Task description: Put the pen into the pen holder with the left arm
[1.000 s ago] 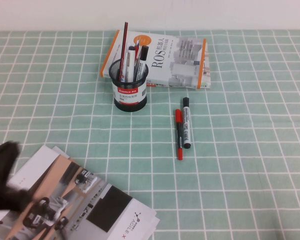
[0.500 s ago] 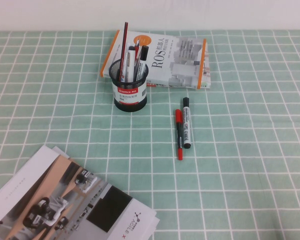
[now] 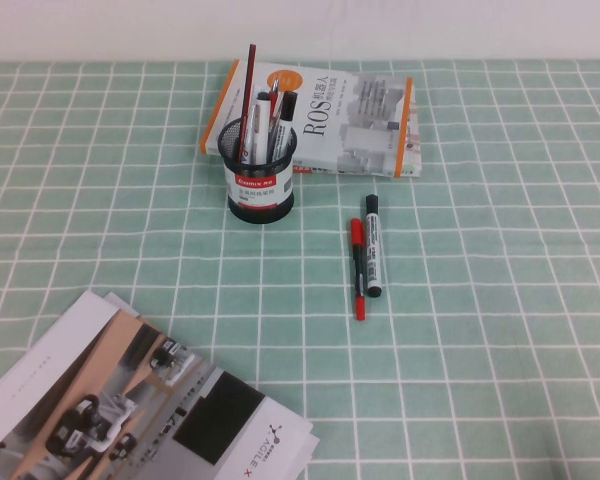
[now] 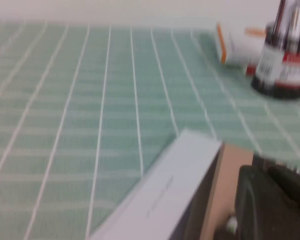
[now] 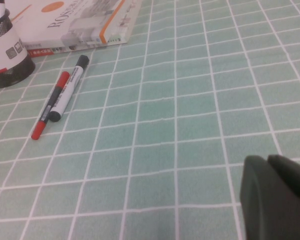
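Observation:
The thin dark red pen (image 3: 248, 95) stands upright in the black mesh pen holder (image 3: 262, 170), leaning left among other pens. The holder stands in front of a book and also shows in the left wrist view (image 4: 282, 75) and the right wrist view (image 5: 5, 60). Only the tip of my right arm shows in the high view. My left gripper (image 4: 270, 172) hangs over the magazine near the table's front left, its fingers together and empty, far from the holder. My right gripper (image 5: 268, 160) is shut and empty over bare cloth at the right.
A white and orange book (image 3: 350, 120) lies behind the holder. A red-capped marker (image 3: 359, 268) and a black-capped white marker (image 3: 374, 245) lie side by side right of the holder. An open magazine (image 3: 130, 410) covers the front left corner.
My left arm, seen at the front left edge a second ago, has pulled out of the high view. The pen, holder and markers have not moved.

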You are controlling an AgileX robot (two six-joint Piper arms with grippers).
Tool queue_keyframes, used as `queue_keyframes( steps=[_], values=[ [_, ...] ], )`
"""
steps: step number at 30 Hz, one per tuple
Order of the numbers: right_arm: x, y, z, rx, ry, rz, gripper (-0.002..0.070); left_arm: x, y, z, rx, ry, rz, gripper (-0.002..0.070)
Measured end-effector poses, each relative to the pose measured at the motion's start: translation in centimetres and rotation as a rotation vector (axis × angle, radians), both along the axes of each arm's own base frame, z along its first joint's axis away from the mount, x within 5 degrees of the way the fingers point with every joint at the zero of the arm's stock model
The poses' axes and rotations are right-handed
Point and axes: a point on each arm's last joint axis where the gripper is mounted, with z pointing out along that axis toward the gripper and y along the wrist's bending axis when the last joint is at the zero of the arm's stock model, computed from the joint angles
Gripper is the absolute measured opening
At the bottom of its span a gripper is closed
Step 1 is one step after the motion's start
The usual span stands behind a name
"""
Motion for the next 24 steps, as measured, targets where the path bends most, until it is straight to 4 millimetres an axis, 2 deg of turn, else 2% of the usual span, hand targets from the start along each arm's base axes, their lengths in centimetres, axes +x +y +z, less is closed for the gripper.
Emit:
queue_keyframes(
  steps=[5,24],
  values=[
    [0.0,0.0,0.0,0.0,0.0,0.0,-0.002,-0.24,0.0,-0.98,0.025,0.109,-0.006,0.0],
    [0.0,0.0,0.0,0.0,0.0,0.0,-0.002,-0.29,0.0,-1.0,0.029,0.12,-0.007,0.0]
  ],
)
